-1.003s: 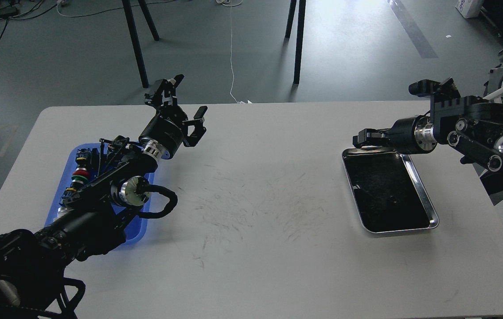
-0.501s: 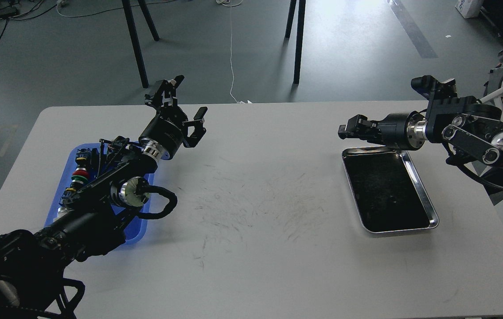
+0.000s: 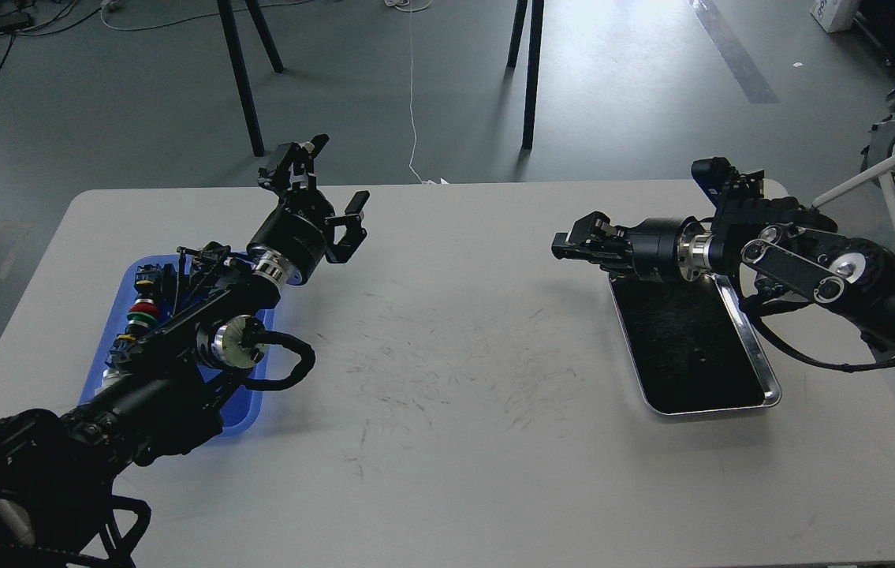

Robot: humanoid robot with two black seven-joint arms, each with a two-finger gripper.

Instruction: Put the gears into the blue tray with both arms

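The blue tray [image 3: 117, 331] lies at the left of the frame on the white table [image 3: 447, 442], its long axis running from lower left up toward the table's far edge, and most of it is covered by the left arm [image 3: 179, 355] stretched along it. The left hand [image 3: 321, 185] hangs just past the tray's far end with its fingers spread and nothing between them. The right hand [image 3: 569, 244] sits right of centre at the far left corner of the steel tray [image 3: 762, 379], pointing left toward the blue tray, which lies well apart across the table's scuffed middle. Its fingers look drawn close together, but I cannot tell whether they pinch a gear. Any gears in the steel tray's dark bottom are too small to pick out. The left hand is by far the nearer to the blue tray.
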